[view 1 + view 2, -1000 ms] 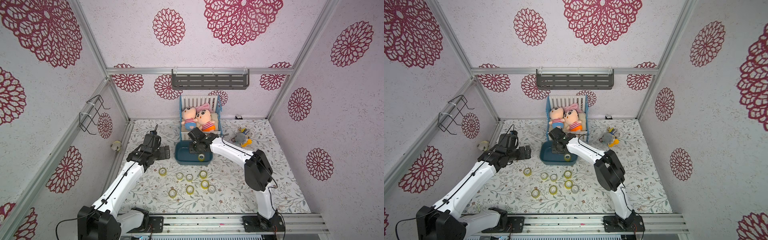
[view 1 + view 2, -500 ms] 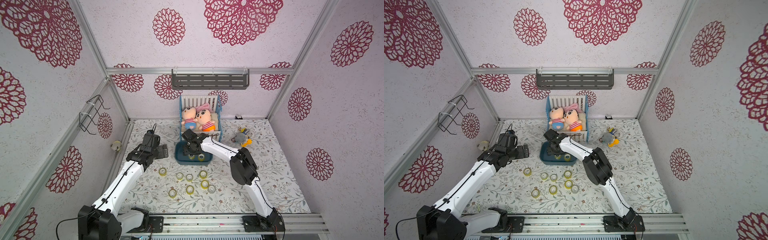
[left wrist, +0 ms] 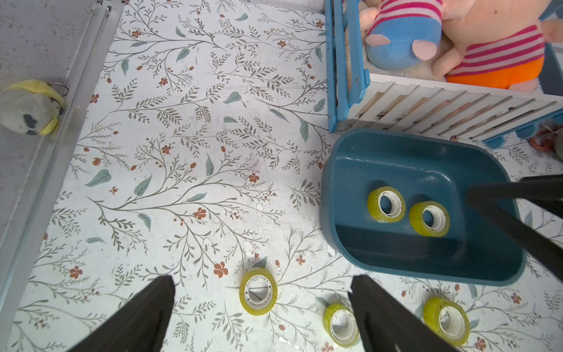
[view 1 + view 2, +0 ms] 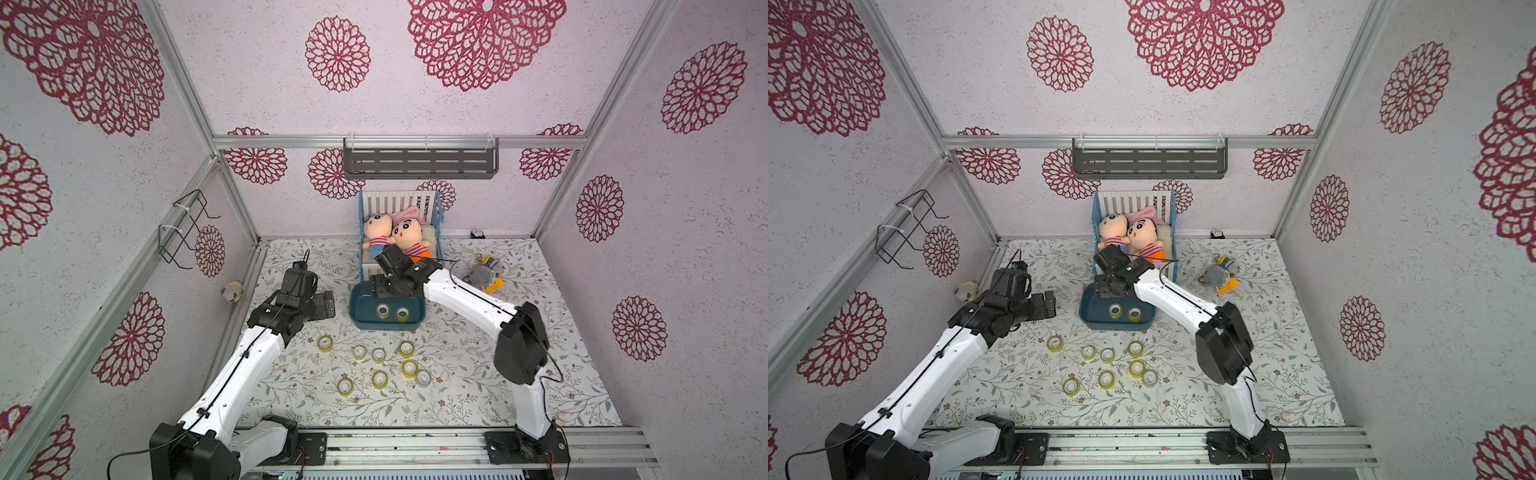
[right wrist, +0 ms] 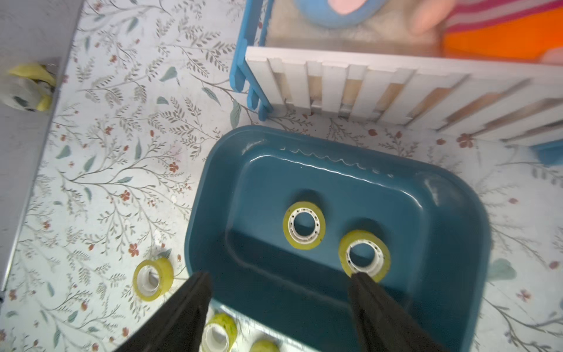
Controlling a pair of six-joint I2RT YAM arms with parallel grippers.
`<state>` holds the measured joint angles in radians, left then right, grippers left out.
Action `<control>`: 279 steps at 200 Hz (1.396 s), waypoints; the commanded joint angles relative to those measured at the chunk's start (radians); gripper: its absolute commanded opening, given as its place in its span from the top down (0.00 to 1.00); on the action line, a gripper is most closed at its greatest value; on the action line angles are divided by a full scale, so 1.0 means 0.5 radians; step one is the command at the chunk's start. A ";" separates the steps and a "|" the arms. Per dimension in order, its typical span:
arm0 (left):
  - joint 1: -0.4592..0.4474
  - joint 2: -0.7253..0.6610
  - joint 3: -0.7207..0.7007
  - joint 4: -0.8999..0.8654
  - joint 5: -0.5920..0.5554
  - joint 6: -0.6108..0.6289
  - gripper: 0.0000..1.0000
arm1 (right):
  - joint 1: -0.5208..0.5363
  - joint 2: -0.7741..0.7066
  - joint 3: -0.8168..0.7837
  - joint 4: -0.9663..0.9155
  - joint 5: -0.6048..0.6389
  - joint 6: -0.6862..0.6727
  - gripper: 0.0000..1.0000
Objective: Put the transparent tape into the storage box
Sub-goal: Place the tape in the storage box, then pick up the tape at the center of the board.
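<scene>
- Two rolls of transparent tape (image 5: 304, 243) now lie flat, side by side, on the floor of the storage box (image 5: 426, 243); a second ago I counted one there.
- My right gripper (image 5: 278, 275) has let go: its jaws stand wide and empty above the box.
- The left gripper (image 3: 262, 279) hangs open over the mat beside the box.
- Eight loose rolls (image 4: 380, 379) wait on the mat, so I judge this barely begun.

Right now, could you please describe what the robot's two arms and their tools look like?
Both the left arm and right arm have white tubular links, bulky black joints and thin black cables. The left tool and right tool are black, with tapering fingers.
</scene>
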<state>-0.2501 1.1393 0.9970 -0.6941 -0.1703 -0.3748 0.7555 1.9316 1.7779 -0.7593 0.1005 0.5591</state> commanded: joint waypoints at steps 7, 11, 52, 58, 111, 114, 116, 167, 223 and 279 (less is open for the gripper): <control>0.018 -0.157 -0.076 -0.096 0.052 -0.018 0.03 | -0.072 -0.541 -0.479 0.391 -0.094 0.072 0.21; 0.018 -0.168 -0.082 -0.107 0.061 -0.025 0.03 | -0.077 -0.615 -0.559 0.430 -0.112 0.080 0.21; 0.014 -0.177 -0.161 -0.096 0.112 -0.057 0.03 | -0.078 -1.233 -1.267 0.502 -0.211 0.085 0.21; 0.012 -0.156 -0.165 -0.082 0.116 -0.055 0.03 | -0.076 -1.313 -1.359 0.500 -0.236 0.076 0.21; 0.012 0.084 -0.157 0.010 0.549 -0.044 0.03 | -0.045 -1.892 -2.006 0.448 -0.250 0.169 0.21; 0.012 0.100 -0.151 0.006 0.605 -0.041 0.03 | -0.043 -1.905 -2.033 0.441 -0.245 0.177 0.22; 0.010 0.106 -0.149 0.007 0.630 -0.039 0.03 | -0.042 -1.914 -2.045 0.436 -0.242 0.180 0.22; -0.006 0.182 -0.142 -0.003 0.688 -0.039 0.03 | 0.099 -1.815 -2.179 0.400 -0.147 0.193 0.22; -0.018 0.228 -0.135 -0.019 0.668 -0.039 0.03 | 0.330 -1.487 -2.119 0.400 0.042 0.230 0.20; -0.031 0.256 -0.112 -0.055 0.626 -0.038 0.03 | 0.416 -1.379 -2.166 0.432 0.106 0.267 0.22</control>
<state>-0.2577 1.2659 0.9195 -0.7227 0.1478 -0.3943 0.9554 1.2736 0.6964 -0.5671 0.1097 0.6708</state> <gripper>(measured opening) 0.973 0.786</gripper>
